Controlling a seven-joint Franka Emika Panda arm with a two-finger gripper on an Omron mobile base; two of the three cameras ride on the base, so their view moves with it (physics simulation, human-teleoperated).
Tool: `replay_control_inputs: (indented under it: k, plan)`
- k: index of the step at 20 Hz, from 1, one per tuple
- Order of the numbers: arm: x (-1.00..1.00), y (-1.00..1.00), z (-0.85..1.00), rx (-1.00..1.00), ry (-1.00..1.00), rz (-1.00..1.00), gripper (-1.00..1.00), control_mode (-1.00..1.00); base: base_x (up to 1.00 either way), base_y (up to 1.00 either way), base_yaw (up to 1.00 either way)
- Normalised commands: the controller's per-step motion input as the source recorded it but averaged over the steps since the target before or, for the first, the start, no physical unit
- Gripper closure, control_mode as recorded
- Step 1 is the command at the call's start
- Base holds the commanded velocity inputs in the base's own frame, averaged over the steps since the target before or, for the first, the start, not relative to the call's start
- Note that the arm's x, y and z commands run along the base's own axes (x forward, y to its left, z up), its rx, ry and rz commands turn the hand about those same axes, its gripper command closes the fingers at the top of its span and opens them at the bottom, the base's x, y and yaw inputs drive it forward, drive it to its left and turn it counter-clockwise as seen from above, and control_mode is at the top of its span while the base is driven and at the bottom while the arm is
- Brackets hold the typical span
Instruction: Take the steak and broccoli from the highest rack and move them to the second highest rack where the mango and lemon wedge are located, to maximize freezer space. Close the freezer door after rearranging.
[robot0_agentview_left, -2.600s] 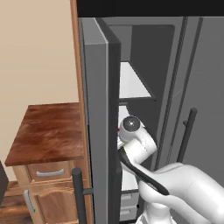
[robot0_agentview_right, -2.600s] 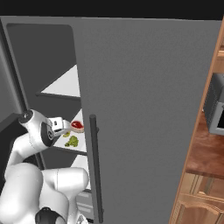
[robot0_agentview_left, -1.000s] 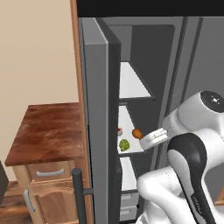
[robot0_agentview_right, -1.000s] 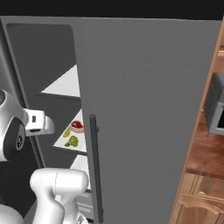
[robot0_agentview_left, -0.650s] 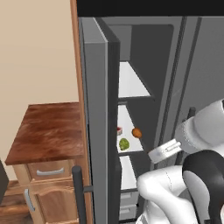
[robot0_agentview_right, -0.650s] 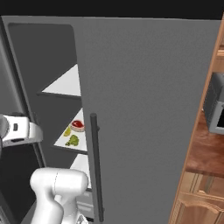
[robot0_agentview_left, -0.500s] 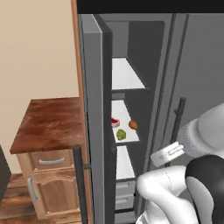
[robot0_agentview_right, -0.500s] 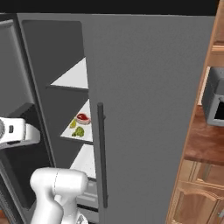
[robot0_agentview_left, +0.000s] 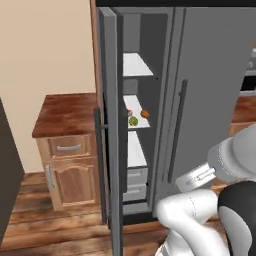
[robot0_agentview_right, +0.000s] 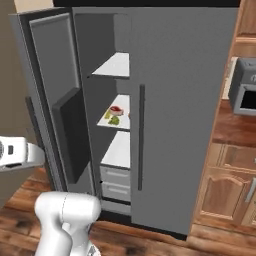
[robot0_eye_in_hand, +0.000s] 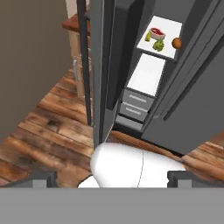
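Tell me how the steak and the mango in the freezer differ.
The steak is a flat slab, red with a pale rim; the mango is a round, smooth orange ball. In the hand view the steak lies beside the green broccoli, while the mango sits apart at the shelf's other edge. Both are small and rest on the same white shelf.

The second highest rack carries steak, broccoli, and mango.
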Motion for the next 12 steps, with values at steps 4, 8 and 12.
replay_control_inputs:
  k: [4, 8, 12]
  plan:
    - [0.0, 0.0, 0.0, 0.0, 0.0, 0.0, -1.0, 1.0, -0.29, 1.0, -0.24]
    - [0.0, 0.0, 0.0, 0.0, 0.0, 0.0, -1.0, 1.0, 0.0, 1.0, -0.33]
    - [0.0, 0.0, 0.0, 0.0, 0.0, 0.0, -1.0, 1.0, 0.26, 0.87, -0.25]
